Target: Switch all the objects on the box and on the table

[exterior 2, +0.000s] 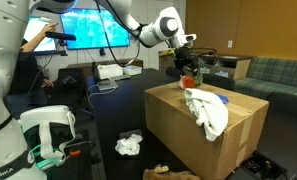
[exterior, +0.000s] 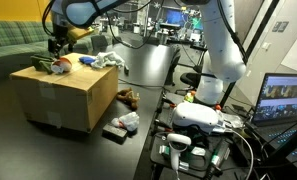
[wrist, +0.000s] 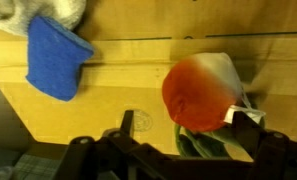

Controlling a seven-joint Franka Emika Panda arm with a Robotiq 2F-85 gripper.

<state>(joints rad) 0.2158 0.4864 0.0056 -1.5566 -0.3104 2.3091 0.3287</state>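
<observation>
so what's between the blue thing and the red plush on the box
Nothing but bare cardboard. In the wrist view, the box top lies open between the blue item and the red-and-green plush, crossed only by a flap seam.

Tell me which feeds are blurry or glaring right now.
Wrist view: soft focus, the red plush and blue item have fuzzy edges, the claw is a dark silhouette. In an exterior view, the wall screen glows bright blue; the box is evenly lit.
</observation>
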